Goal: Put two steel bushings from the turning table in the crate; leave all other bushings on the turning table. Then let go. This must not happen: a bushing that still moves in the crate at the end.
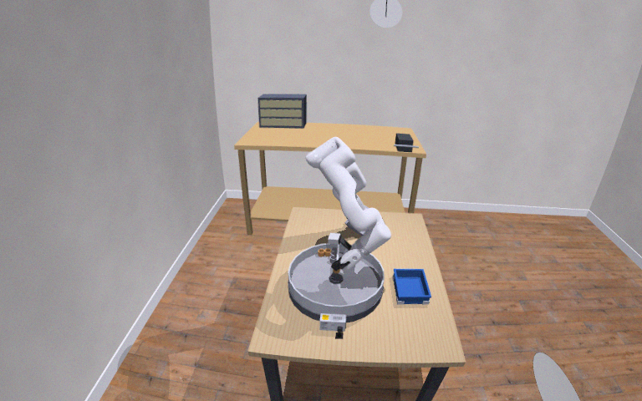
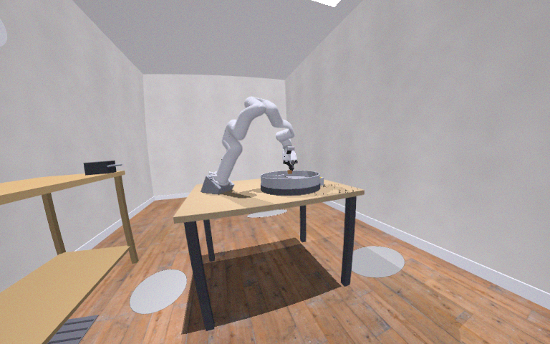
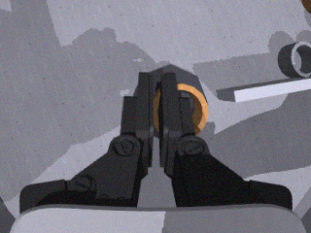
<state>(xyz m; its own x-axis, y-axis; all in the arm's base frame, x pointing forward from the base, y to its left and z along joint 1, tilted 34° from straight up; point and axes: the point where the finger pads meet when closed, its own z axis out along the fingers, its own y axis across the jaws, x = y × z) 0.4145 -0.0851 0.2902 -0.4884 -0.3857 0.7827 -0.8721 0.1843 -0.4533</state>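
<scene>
My gripper (image 1: 337, 266) (image 2: 290, 167) (image 3: 155, 92) is shut on the wall of an orange-brown, copper-coloured bushing (image 1: 335, 271) (image 2: 290, 171) (image 3: 204, 109), holding it above the middle of the turning table (image 1: 309, 279) (image 2: 286, 184) (image 3: 233, 39). One finger is inside the ring. A grey steel bushing (image 3: 285, 60) stands on the table at the right of the wrist view. Two orange-brown bushings (image 1: 321, 252) (image 1: 328, 252) stand near the table's back wall. Steel bushings near them are partly hidden and cannot be counted. The blue crate (image 1: 410, 286), right of the turning table, looks empty.
A dark hub (image 1: 335, 279) (image 3: 187, 77) lies below the gripper. A pale bar (image 3: 272, 90) reaches across the turning table beside the steel bushing. The white block at the back rim is part of my hand. A control box (image 1: 332, 322) sits at the front.
</scene>
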